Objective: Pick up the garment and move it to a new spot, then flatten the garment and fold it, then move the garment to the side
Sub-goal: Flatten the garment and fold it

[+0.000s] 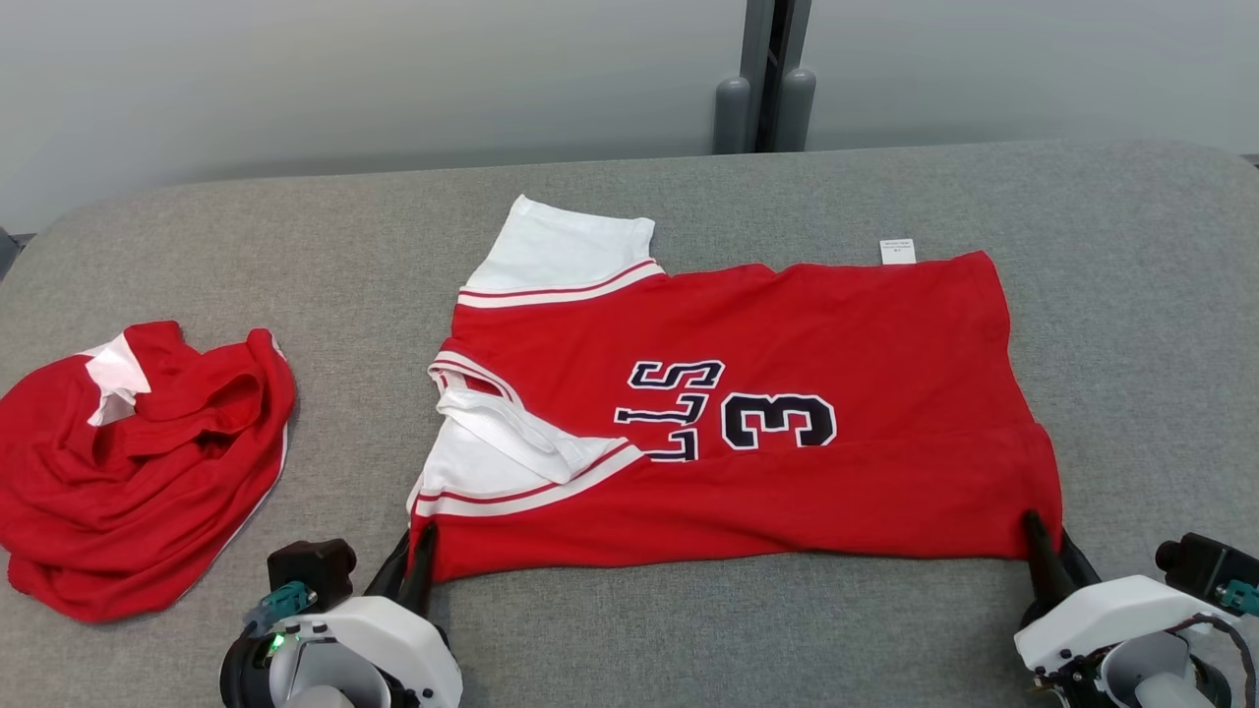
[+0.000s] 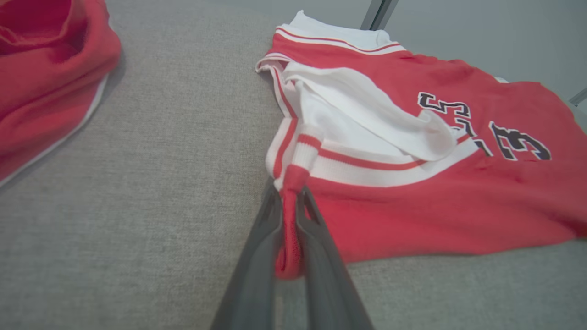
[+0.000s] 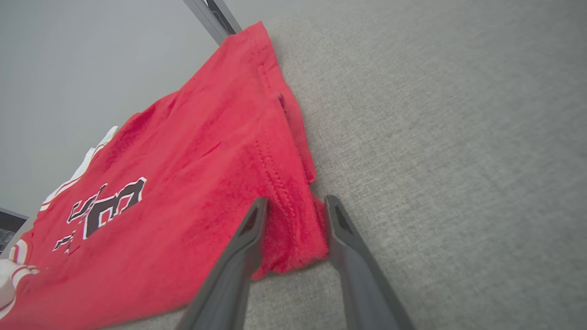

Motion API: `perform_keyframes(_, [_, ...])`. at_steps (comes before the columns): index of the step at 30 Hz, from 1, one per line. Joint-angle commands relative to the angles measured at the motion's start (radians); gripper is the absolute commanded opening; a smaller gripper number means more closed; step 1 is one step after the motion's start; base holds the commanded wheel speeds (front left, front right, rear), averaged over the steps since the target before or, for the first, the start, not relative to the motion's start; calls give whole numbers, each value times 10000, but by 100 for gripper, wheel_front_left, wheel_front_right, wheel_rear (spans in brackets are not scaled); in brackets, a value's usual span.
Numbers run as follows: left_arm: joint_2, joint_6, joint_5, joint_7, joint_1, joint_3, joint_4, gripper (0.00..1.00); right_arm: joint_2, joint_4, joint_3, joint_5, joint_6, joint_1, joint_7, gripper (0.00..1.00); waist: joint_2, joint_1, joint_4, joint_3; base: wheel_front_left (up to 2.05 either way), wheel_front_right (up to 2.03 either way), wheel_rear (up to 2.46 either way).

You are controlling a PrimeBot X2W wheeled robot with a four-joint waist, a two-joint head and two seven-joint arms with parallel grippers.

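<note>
Two near corners of the garment [image 1: 787, 492], lying spread on the grey table [image 1: 689, 629], are concerning me: the left gripper [image 2: 290, 197] is pinching the shoulder corner tight, while the right gripper [image 3: 297, 201] is straddling the hem corner, jaws apart, needing a deep bite before I lift evenly.

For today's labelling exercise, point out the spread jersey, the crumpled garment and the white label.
spread jersey [image 1: 846, 492]: head view, red body.
crumpled garment [image 1: 128, 492]: head view, heap's middle.
white label [image 1: 897, 251]: head view, its centre.
</note>
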Motion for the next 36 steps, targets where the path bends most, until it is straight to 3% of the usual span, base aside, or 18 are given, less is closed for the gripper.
perform_keyframes(1, [123, 46, -19, 24, 63, 18, -28, 0, -94, 15, 13, 70, -3, -94, -62, 24, 0, 0, -2, -1, 0, 0, 0])
perform_keyframes(2, [140, 74, -22, 20, 72, 18, -54, 0, -115, 24, 93, 112, -3, -122, -91, 2, 0, 0, -5, -3, 0, 0, 0])
perform_keyframes(3, [150, 96, -26, 38, 80, 11, -79, 0, -155, 12, 173, 146, -3, -135, -145, 0, 0, 0, -9, -8, 0, 0, 0])
perform_keyframes(19, [544, 118, 11, 635, 626, -343, -699, 0, -1011, -417, 1108, 848, -4, 198, -214, 0, 0, 0, -135, -492, 0, 0, 0])
perform_keyframes(28, [907, 173, 10, 1141, 1391, -672, -1404, 0, -1574, -874, 1612, 1601, -4, 901, 606, 0, 0, 0, -78, -1055, 0, 0, 0])
perform_keyframes(36, [1661, 364, 200, 1717, 2229, -992, -2745, 0, -2331, -2281, 1800, 2440, -4, 1898, 1813, 0, 0, 0, -40, -1342, 0, 0, 0])
